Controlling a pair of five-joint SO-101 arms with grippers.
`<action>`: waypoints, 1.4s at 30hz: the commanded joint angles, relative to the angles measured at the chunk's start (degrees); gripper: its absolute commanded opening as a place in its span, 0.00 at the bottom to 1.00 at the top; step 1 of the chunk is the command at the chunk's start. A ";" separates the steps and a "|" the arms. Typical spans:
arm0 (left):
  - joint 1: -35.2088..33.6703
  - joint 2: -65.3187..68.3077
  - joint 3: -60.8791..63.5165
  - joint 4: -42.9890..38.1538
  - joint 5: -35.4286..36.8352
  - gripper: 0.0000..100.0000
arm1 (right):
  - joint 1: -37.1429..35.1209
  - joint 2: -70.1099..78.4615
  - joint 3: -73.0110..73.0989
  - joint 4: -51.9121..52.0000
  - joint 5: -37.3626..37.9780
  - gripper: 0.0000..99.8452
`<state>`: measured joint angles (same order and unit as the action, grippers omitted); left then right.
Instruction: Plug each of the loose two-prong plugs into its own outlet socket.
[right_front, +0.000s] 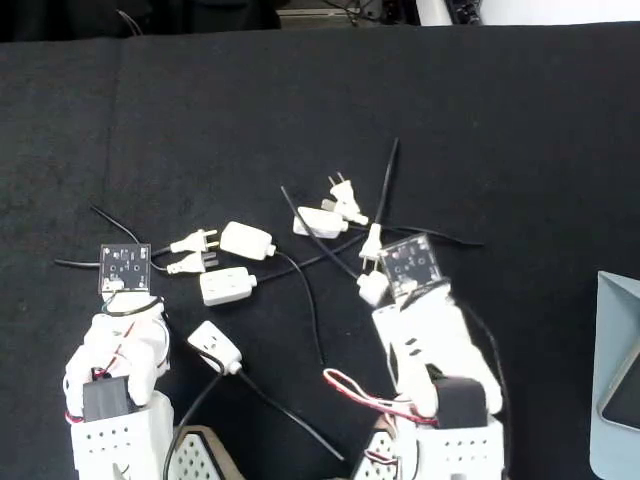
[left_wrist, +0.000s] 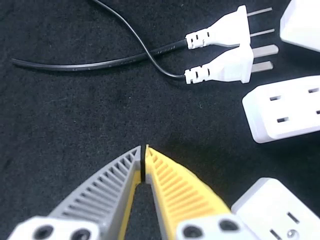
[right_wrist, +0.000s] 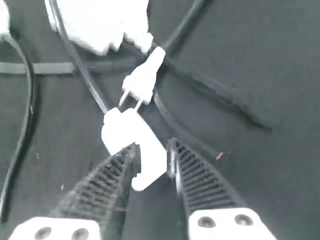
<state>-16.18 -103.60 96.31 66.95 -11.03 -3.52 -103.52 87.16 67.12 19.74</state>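
Plugs, white with two prongs and black cords, lie loose among white sockets on a black table. At the left, the first plug and second plug lie side by side with their prongs bare. The first plug's prongs stop just beside the top socket. The middle socket lies just below them, and the low socket lies nearer the arms.

In the left wrist view, the left gripper has its grey and yellow fingers pressed together, holding nothing, over bare cloth. Beyond it are the first plug and second plug. The top socket, middle socket and low socket lie to one side.

At the right, the right gripper holds nothing, its two dark fingers part open above the near socket. The near socket sits just in front of that arm. The third plug points at it, prong tips meeting its end, most of each prong showing. In the high view the third plug lies just beyond the socket. Farther back, the fourth plug touches the far socket, prongs pointing away from it.

A grey bin stands at the table's right edge.
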 joint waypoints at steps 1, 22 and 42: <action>0.04 -0.53 1.01 -1.14 -0.35 0.03 | -0.26 0.92 -8.66 -1.32 0.62 0.09; -0.04 -0.53 1.10 -1.14 -0.44 0.03 | -5.27 80.84 -49.80 -9.67 -16.18 0.09; -0.04 -0.53 1.10 -1.14 -0.44 0.03 | -3.34 111.08 -66.15 -6.95 -21.01 0.16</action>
<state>-16.18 -103.60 96.31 66.86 -11.03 -8.09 7.34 24.31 60.09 -0.75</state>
